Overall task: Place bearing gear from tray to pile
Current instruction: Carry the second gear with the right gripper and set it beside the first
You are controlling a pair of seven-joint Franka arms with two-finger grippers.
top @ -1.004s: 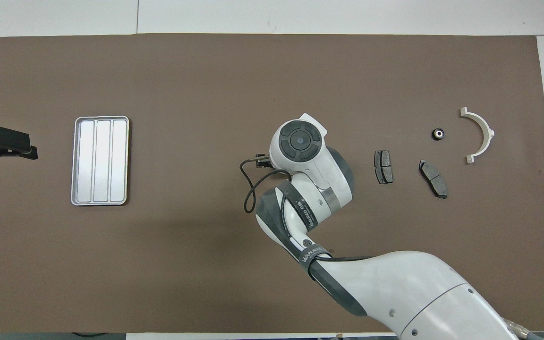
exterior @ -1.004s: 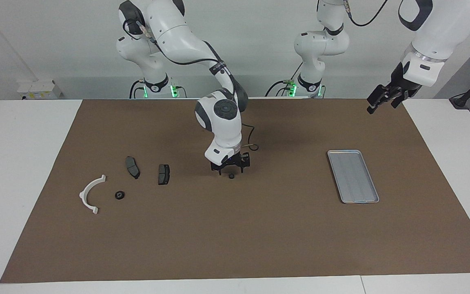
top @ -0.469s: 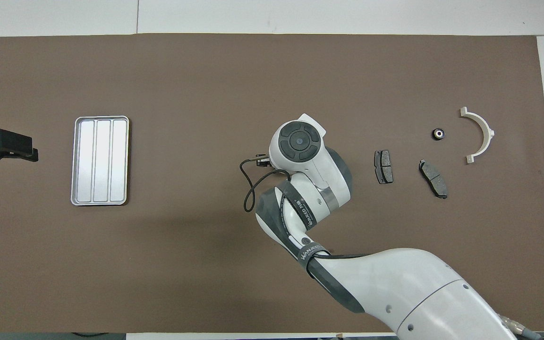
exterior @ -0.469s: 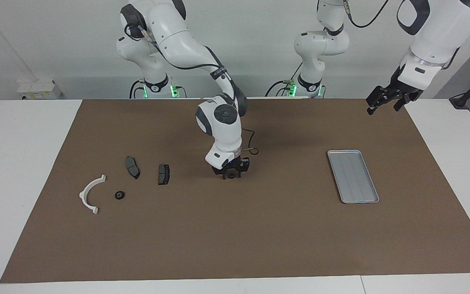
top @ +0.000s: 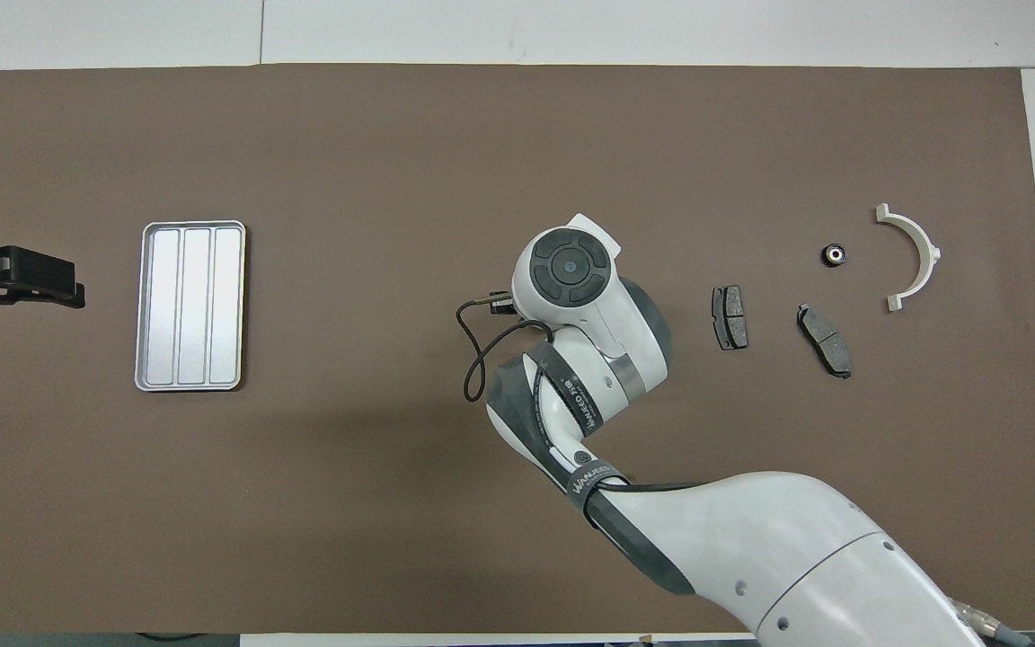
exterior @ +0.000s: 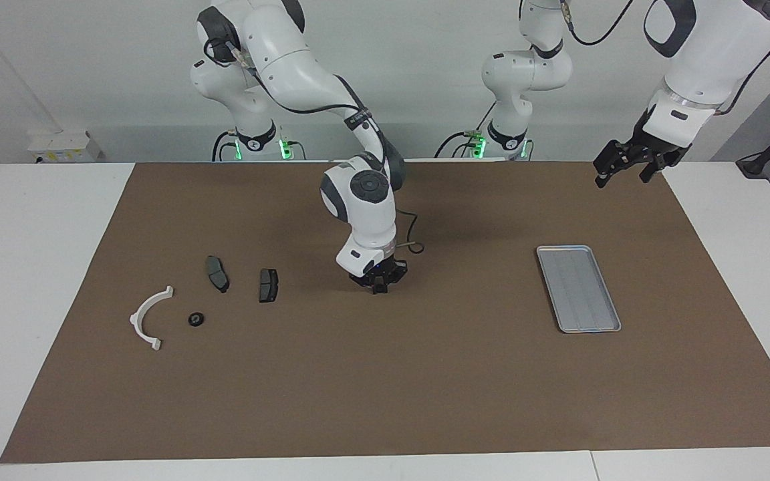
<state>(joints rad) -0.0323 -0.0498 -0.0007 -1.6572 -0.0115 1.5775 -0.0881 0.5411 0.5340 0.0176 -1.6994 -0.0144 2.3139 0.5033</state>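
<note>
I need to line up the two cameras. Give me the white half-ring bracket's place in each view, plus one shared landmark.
Facing view: white half-ring bracket, lower part, toward the picture's left.
Overhead view: the bracket, upper part, near the picture's right edge.
Shared landmark: the small black bearing gear beside it.

There is one silver tray [exterior: 578,288]. There are two dark brake pads [exterior: 217,273] [exterior: 268,284]. There is one white half-ring bracket [exterior: 148,318]. One small black bearing gear [exterior: 196,319] shows beside it. There are two robot grippers [exterior: 378,284] [exterior: 631,160]. One brown mat [exterior: 385,401] covers the table.
</note>
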